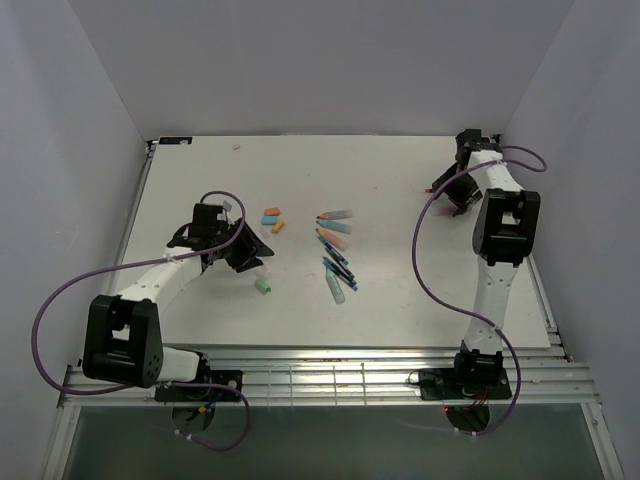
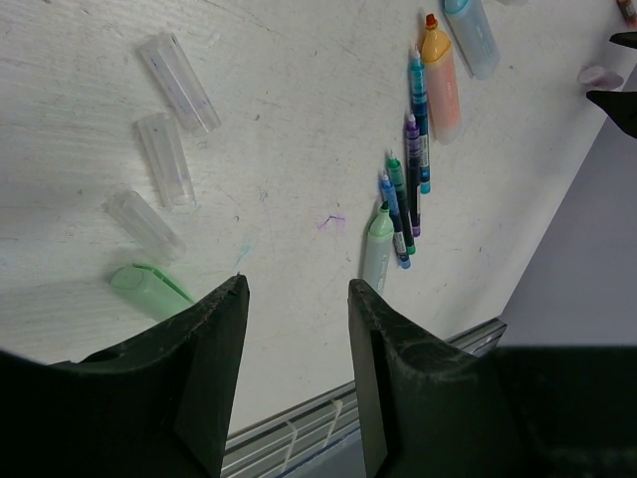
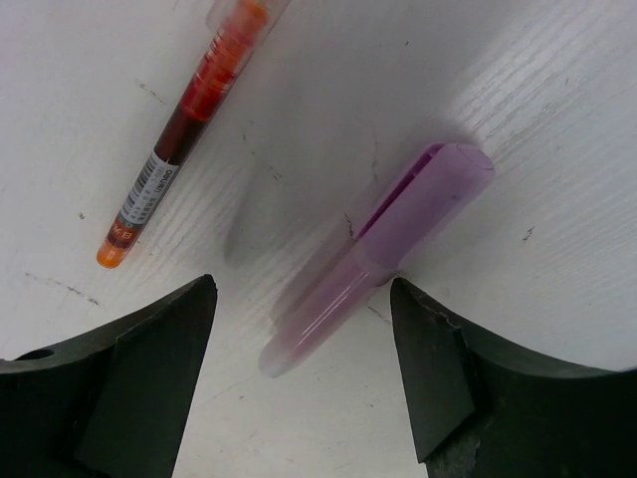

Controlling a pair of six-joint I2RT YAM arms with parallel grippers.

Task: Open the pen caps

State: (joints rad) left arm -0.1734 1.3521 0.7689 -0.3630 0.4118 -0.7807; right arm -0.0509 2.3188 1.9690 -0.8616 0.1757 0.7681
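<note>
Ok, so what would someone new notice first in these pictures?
Probably the fan of coloured pens mid-table, with loose caps lying to their left, near the open left hand. Next, at the table's far right corner, a blurred capped purple marker lies under the open right hand, beside a red pen.

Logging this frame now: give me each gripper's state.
Left gripper: open, empty.
Right gripper: open, holding nothing; a capped purple marker lies on the table below it.
</note>
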